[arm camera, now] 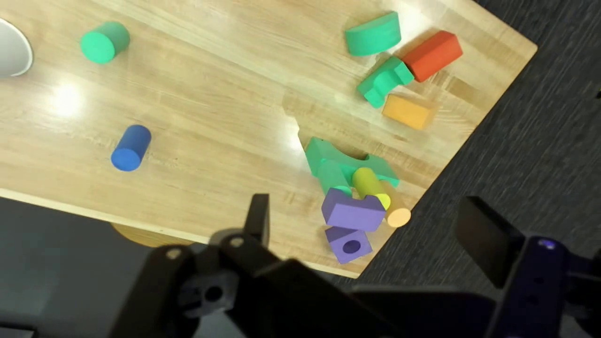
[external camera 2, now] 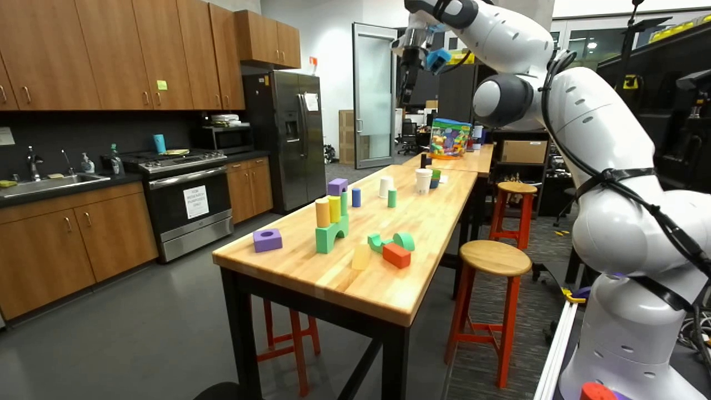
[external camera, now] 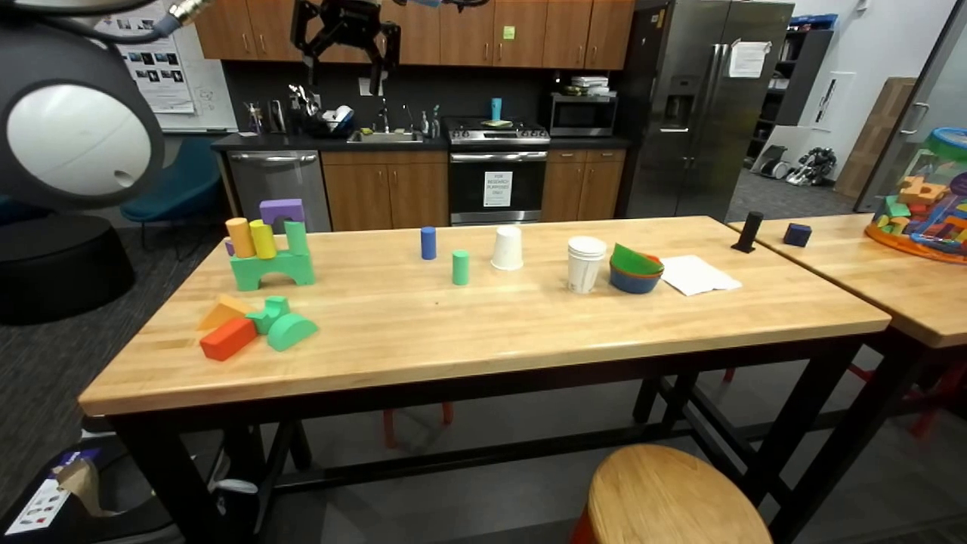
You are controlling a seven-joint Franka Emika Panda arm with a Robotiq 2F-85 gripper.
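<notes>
High above the table, my gripper stands open with nothing between its fingers; in the wrist view its fingers frame the stacked blocks far below. That stack has a green arch at its base, carrying a green cylinder, a yellow cylinder and an orange cylinder. A purple arch appears to rest across the green and yellow ones. Close to the stack lies a purple block with a round hole. Apart from it are a red block, green half-round, green notched block and orange block.
A blue cylinder and a green cylinder stand mid-table. Further along are an upturned white cup, stacked cups, nested bowls and white paper. Stools stand beside the table.
</notes>
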